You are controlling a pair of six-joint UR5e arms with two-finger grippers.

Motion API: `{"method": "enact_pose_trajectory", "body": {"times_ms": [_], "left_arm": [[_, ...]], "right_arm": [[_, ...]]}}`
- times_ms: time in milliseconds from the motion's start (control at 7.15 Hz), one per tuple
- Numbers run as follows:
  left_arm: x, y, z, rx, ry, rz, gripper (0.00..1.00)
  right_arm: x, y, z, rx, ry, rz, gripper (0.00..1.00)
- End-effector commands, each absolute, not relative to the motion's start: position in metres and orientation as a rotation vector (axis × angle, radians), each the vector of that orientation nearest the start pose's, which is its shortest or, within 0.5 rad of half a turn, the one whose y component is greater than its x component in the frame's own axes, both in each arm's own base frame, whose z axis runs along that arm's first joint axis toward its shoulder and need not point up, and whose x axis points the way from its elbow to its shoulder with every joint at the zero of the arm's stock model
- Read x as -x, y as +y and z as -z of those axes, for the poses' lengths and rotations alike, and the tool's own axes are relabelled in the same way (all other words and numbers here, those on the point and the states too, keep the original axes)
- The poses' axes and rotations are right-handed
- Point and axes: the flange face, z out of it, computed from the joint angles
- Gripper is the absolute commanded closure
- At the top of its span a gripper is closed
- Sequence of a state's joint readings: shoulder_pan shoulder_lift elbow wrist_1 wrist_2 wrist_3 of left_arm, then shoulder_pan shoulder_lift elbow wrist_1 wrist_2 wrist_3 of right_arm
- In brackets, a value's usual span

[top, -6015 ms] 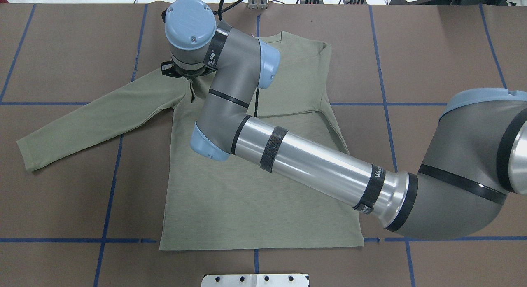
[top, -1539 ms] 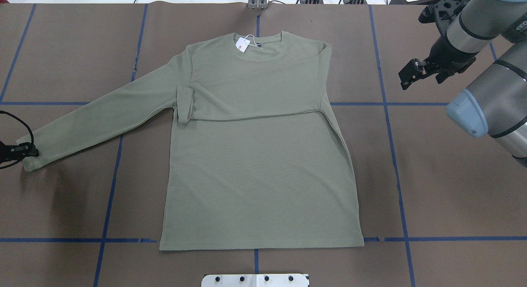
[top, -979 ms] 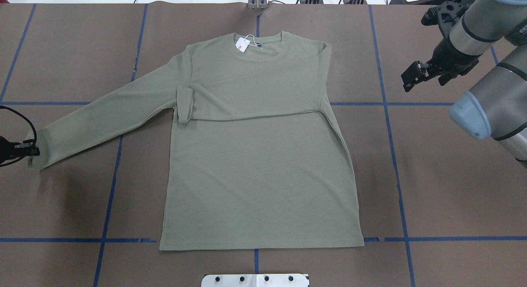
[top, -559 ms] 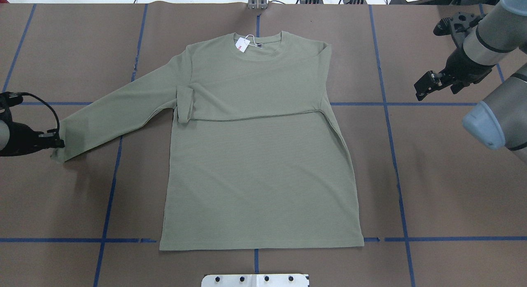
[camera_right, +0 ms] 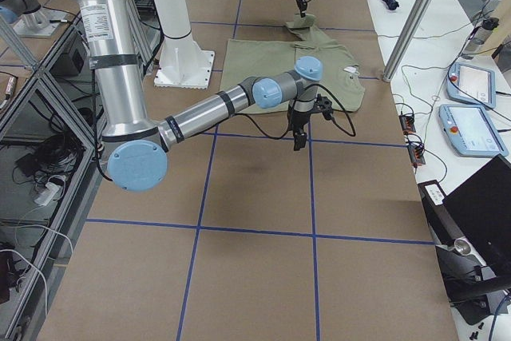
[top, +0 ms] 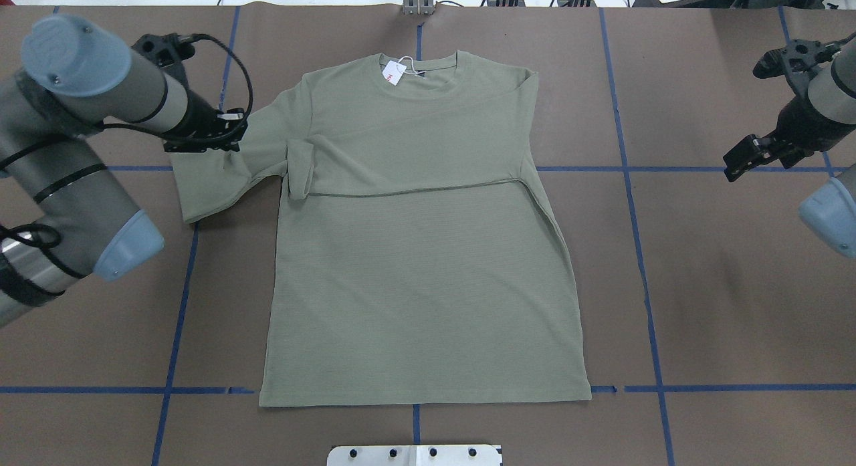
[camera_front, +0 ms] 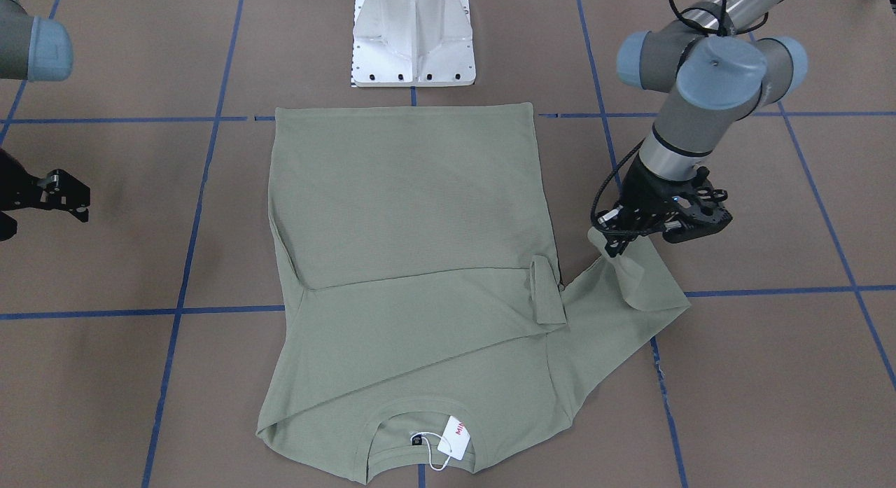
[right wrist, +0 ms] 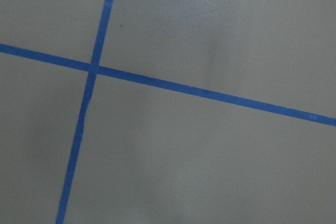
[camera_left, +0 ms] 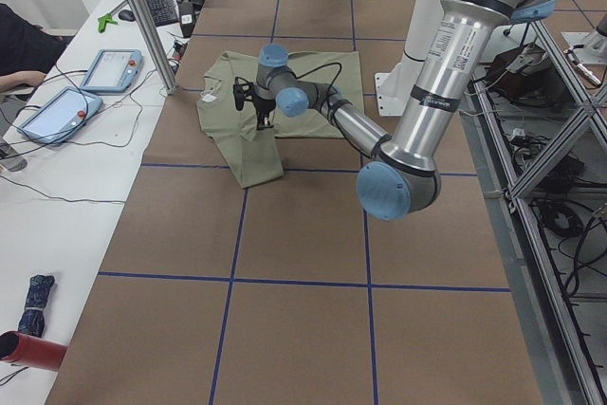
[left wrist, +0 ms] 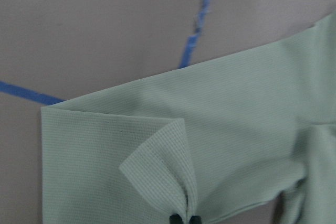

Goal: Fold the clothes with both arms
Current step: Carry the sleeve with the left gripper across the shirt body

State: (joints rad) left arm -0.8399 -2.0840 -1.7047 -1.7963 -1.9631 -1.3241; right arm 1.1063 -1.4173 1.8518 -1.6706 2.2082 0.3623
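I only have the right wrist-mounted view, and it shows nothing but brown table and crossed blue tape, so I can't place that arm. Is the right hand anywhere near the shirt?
Observer: No. The right hand hangs open over the table, well off to the side of the shirt.
Operator: What about the left hand?
Observer: The left hand is shut on the cuff of the long sleeve, holding it up off the table with the sleeve doubled beneath it.
Operator: And the other sleeve?
Observer: The other sleeve lies folded across the chest, its cuff by the opposite armpit.
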Motion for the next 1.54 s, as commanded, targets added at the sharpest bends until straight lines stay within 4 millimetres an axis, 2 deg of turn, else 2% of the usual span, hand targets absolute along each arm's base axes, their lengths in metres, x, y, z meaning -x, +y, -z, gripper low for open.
{"method": "enact_pose_trajectory", "body": {"times_ms": [0,140,280,420,699,839,979,1119,1259,1399], "left_arm": [[-0.399,-0.585,-0.139,-0.117,1.063,0.471,1.00],[-0.416,-0.591,-0.069,-0.038,1.144,0.523,1.00],[-0.467,-0.567,-0.026,0.054,1.177,0.538,1.00],[-0.507,-0.545,-0.012,0.100,1.188,0.521,1.00],[-0.555,-0.549,-0.018,0.075,1.182,0.555,1.00],[-0.575,-0.548,-0.022,0.080,1.183,0.557,1.00],[-0.587,-0.549,-0.022,0.098,1.187,0.570,1.00],[-0.603,-0.545,-0.012,0.105,1.180,0.580,1.00],[-0.630,-0.523,0.005,0.123,1.180,0.612,1.00],[-0.652,-0.494,0.021,0.122,1.196,0.617,0.43]], "right_arm": [[0.167,-0.514,-0.472,-0.023,-0.715,0.194,0.00],[0.167,-0.514,-0.472,-0.023,-0.715,0.194,0.00],[0.167,-0.514,-0.473,-0.019,-0.715,0.192,0.00],[0.169,-0.514,-0.474,-0.015,-0.715,0.193,0.00],[0.169,-0.515,-0.474,-0.016,-0.716,0.192,0.00],[0.169,-0.515,-0.473,-0.017,-0.718,0.192,0.00],[0.169,-0.516,-0.472,-0.018,-0.718,0.193,0.00],[0.169,-0.516,-0.472,-0.018,-0.718,0.193,0.00],[0.170,-0.516,-0.470,-0.021,-0.719,0.194,0.00],[0.171,-0.517,-0.470,-0.020,-0.721,0.196,0.00]]}}
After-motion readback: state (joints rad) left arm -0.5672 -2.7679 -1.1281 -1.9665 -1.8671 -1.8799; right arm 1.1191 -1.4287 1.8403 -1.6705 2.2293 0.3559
